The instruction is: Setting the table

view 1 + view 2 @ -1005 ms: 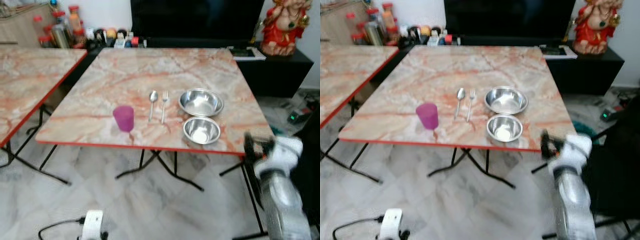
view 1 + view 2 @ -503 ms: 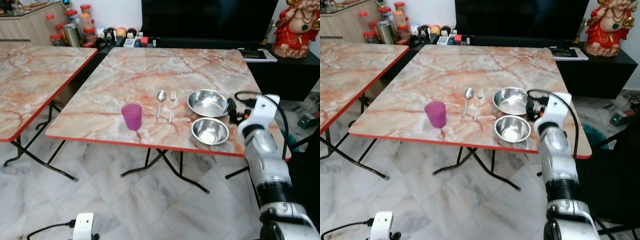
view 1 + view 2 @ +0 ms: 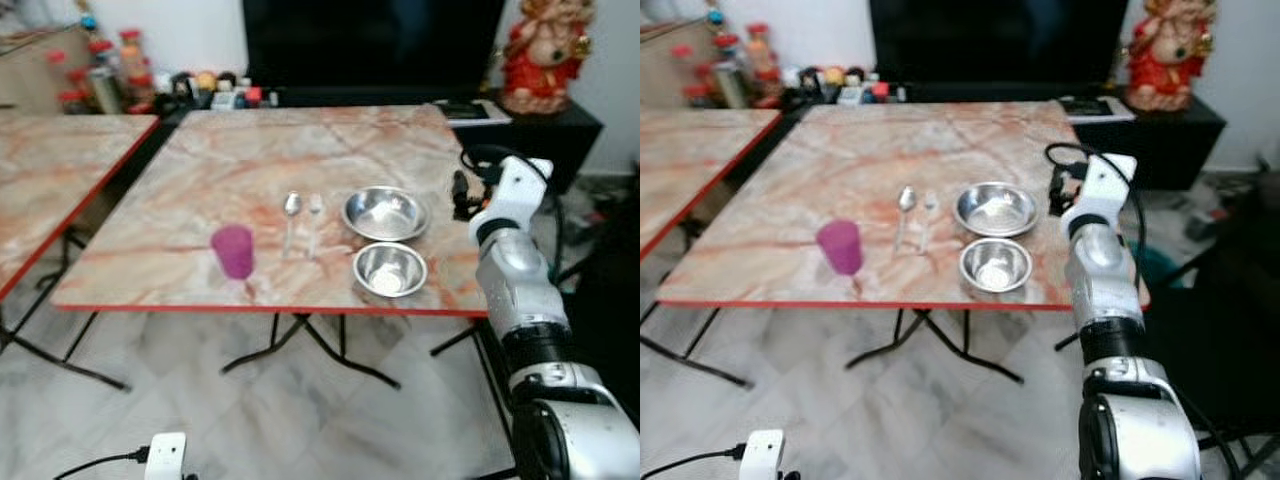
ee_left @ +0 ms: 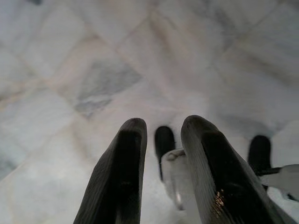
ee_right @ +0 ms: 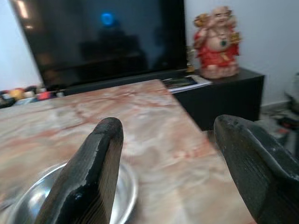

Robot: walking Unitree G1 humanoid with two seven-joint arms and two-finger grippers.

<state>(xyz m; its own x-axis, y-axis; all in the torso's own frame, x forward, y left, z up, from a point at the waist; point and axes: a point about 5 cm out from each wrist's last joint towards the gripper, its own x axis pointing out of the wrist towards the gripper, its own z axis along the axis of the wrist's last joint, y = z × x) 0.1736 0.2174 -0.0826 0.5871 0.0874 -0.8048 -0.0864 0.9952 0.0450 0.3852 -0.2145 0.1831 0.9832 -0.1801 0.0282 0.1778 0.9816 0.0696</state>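
A marble-topped folding table [image 3: 230, 160] carries a purple cup [image 3: 233, 250], a spoon [image 3: 291, 215] and a fork [image 3: 313, 222] lying side by side, a large steel bowl [image 3: 385, 212] and a smaller steel bowl [image 3: 389, 268] in front of it. My right gripper [image 3: 460, 195] is raised over the table's right edge, just right of the large bowl. In the right wrist view its fingers [image 5: 88, 177] are spread wide, with nothing between them and the large bowl's rim [image 5: 32, 203] low beside one finger. My left gripper [image 4: 163, 130] hangs over the floor, a narrow gap between its fingers.
A second marble table [image 3: 50, 170] stands to the left. Behind are a black TV cabinet [image 3: 540, 125] with a red statue [image 3: 540, 50] and bottles and jars [image 3: 100, 70]. The white device with a cable [image 3: 165, 455] is part of my left gripper, above the tiled floor.
My right arm has risen from below the table's front right corner to beside the large bowl. The whole view has shifted as the camera moved.
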